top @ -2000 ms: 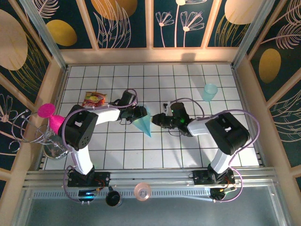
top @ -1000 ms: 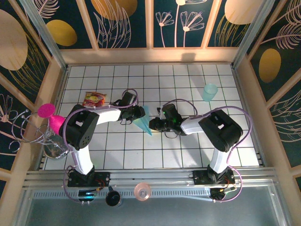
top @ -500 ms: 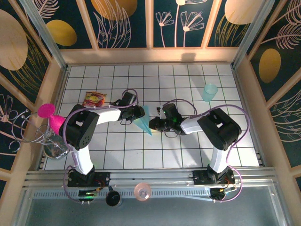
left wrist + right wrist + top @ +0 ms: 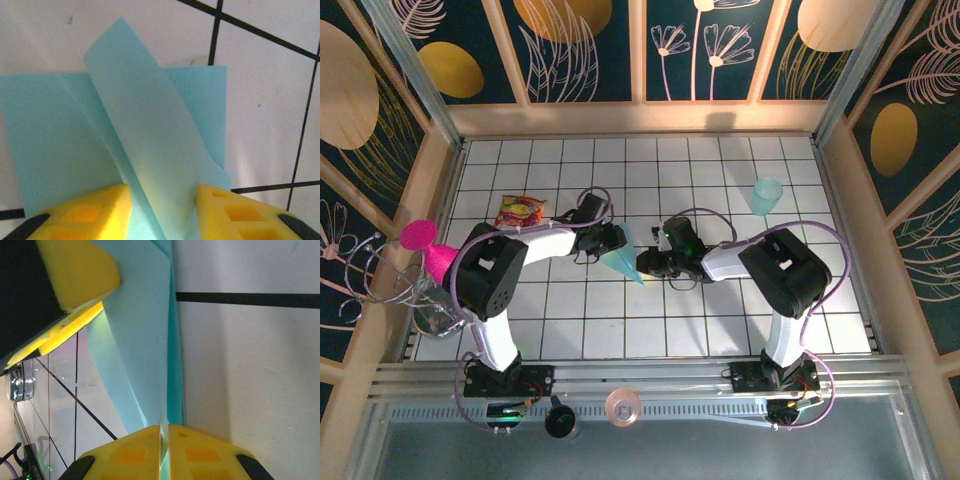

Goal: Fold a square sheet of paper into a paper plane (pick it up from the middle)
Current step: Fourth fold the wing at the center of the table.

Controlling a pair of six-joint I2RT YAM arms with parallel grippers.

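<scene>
Right fingers [image 4: 135, 452] pinched shut on an edge of the paper plane [image 4: 145, 340] — left fingers [image 4: 90, 212] parted, straddling its raised flap over the table [image 4: 260, 75]

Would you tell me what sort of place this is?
Probably a staged robot test cell: a white gridded tabletop boxed in by leaf-patterned panels, with the left arm and right arm bolted to an aluminium rail at its near edge.

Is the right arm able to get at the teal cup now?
Probably not yet: the right gripper is shut on the folded blue paper. The tiles toward the teal cup look bare, so once it lets go the way seems free.
</scene>
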